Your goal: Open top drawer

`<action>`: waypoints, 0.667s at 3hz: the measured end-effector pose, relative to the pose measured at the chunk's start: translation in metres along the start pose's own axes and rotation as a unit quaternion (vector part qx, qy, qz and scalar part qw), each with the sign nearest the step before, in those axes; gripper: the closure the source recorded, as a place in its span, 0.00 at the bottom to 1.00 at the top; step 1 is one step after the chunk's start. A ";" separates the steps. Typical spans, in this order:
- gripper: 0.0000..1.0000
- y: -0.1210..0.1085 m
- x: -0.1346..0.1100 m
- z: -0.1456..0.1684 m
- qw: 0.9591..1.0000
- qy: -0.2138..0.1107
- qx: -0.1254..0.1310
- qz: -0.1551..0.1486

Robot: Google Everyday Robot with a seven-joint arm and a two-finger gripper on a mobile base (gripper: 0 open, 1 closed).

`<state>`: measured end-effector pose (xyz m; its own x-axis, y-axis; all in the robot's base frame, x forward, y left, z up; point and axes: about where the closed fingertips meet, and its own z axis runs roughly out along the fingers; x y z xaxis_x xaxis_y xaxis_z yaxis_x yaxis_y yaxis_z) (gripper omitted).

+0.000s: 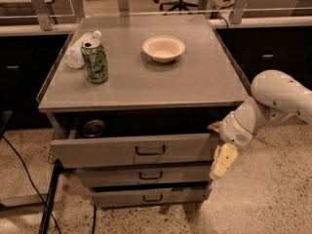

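Note:
The top drawer (97, 150) is the uppermost grey front of the cabinet. It stands pulled out, with a dark gap above it, and has a small dark loop handle (150, 151) at its middle. Two shorter grey drawer fronts sit below it. My gripper (219, 152) hangs at the drawer's right end, on a white arm (278, 101) reaching in from the right. One cream finger (223, 161) points down beside the drawer's right edge. The gripper is well to the right of the handle.
On the grey cabinet top (195, 77) stand a green can (95, 62), a crumpled clear bottle (78, 50) behind it and a white bowl (164, 48). A round dark object (93, 127) lies inside the open drawer at left. Black cables (29, 179) run on the floor at left.

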<state>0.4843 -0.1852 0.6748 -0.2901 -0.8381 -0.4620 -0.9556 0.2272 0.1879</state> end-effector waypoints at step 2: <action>0.00 0.011 -0.004 0.000 0.999 -0.004 -0.038 -0.001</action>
<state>0.4747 -0.1794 0.6781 -0.2888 -0.8346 -0.4691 -0.9496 0.1873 0.2514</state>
